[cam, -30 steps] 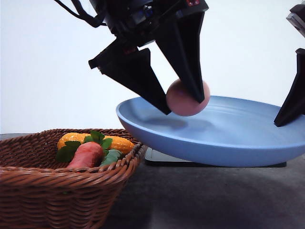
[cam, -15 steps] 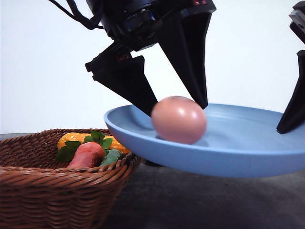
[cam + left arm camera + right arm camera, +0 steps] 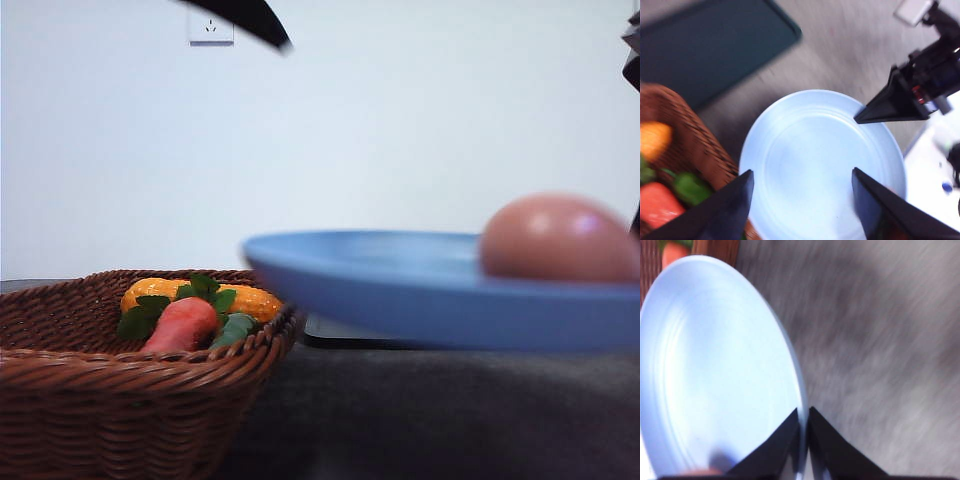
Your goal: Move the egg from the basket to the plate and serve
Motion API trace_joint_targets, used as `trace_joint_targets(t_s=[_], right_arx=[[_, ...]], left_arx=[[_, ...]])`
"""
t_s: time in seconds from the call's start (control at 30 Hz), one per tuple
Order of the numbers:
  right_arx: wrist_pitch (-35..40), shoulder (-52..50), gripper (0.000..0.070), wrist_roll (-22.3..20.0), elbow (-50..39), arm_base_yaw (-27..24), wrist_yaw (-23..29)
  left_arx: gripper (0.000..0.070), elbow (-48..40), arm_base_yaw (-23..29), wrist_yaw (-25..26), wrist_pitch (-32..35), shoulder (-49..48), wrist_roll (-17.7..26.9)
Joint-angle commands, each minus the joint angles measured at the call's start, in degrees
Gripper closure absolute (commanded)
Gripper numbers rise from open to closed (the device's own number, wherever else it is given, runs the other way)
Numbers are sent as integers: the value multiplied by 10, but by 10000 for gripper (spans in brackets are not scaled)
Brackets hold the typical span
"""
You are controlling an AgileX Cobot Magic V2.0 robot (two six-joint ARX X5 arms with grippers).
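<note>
In front of you a wide, shallow, matte blue round plate point(image 3: 400, 290) hangs in the air above the dark grey tabletop point(image 3: 430, 420), level and blurred, with nothing under it but its shadow. A smooth pinkish-brown oval egg point(image 3: 558, 238) sits on the plate near its right edge, resting against the inner surface and showing a soft gloss. Your right gripper point(image 3: 804, 440) has its two black fingers pinched tight on the plate's rim, one finger on each face of the edge, so it is grasping the plate. From the left wrist camera you can see that same right gripper point(image 3: 875, 112) touching the rim at the plate's far side. Your left gripper point(image 3: 802, 207) is released: its two black fingers stand wide apart above the plate with nothing between them, and in the front camera a dark tip of that arm shows at the top edge. At the left front corner of the table sits a large, shallow, dark-brown woven wicker basket point(image 3: 90, 400) with a braided rim. Inside it lie an orange-red carrot with green leaves point(image 3: 182, 325) and, just behind it, a bumpy yellow-orange corn-like piece point(image 3: 250, 298). A flat, dark rectangular tray point(image 3: 715, 45) lies on the table beyond the basket and plate.
</note>
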Motion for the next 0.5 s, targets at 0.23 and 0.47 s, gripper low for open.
trace_joint_targets(t_s=[0.23, 0.47], right_arx=[[62, 151, 700, -41, 122, -69, 22], [96, 338, 700, -41, 269, -93, 25]], left_arx=[[307, 9, -5, -96, -32, -120, 32], [307, 9, -5, -144, -88, -177, 27]])
